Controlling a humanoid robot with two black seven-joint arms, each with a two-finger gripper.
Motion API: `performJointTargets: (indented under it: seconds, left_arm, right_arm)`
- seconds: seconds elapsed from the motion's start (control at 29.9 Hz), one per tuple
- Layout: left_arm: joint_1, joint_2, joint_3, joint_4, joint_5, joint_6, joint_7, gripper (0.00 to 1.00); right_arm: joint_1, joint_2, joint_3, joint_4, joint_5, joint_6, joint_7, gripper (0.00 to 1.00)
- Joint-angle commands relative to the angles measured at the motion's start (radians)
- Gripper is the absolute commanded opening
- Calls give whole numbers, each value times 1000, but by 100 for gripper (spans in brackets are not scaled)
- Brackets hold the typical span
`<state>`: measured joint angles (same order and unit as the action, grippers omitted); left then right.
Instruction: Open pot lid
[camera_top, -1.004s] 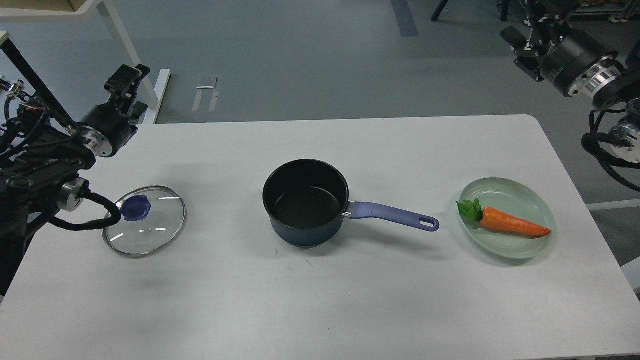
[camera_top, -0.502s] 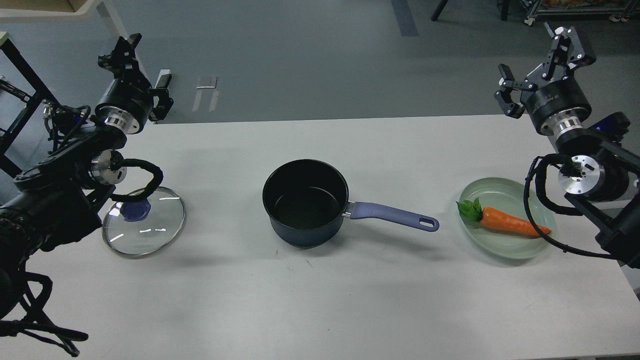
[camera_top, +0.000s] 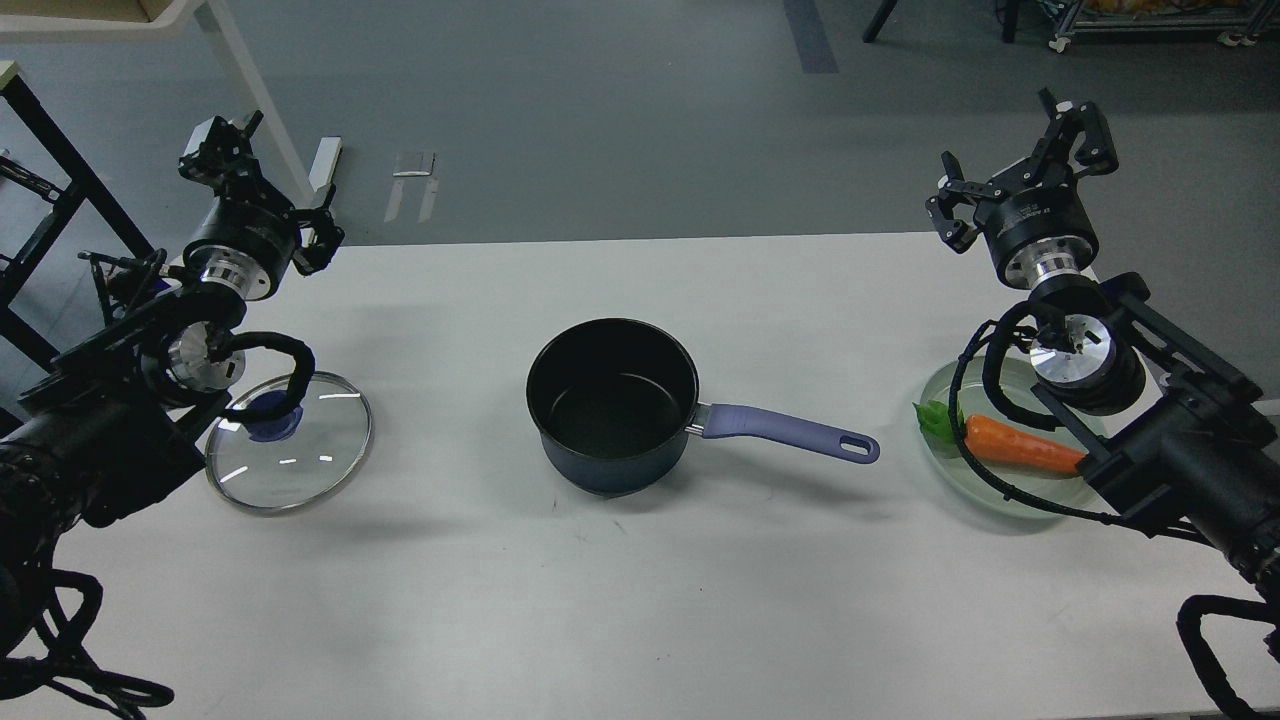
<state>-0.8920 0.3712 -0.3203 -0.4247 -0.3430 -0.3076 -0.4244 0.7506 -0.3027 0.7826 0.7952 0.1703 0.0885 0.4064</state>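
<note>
The pot (camera_top: 612, 405) stood uncovered near the middle of the table (camera_top: 640, 600), its purple handle (camera_top: 790, 433) pointing to the right. The lid (camera_top: 289, 455) lay flat on the table well to the left of the pot, apart from it, with its blue knob (camera_top: 268, 418) partly hidden behind a cable of the left arm. The left gripper (camera_top: 262, 190) was raised above the far left corner of the table, with its fingers spread apart and nothing between them. The right gripper (camera_top: 1020, 170) was raised at the far right, also spread wide and empty. A carrot (camera_top: 1020, 446) lay on a green plate (camera_top: 975, 490) at the right, partly covered by the right arm.
</note>
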Motion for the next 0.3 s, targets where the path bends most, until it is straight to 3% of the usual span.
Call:
performJointTargets:
  seconds: [0.0,0.27]
  left_arm:
    - [1,2,-9,-2,-4,-13,7,99]
    - [-2,-3,0,-2,1,4,-4,99]
  right_arm:
    - [1,2,0,-1,-2,0,0,100]
    - [-4,2,-5,9,-3,26,3,100]
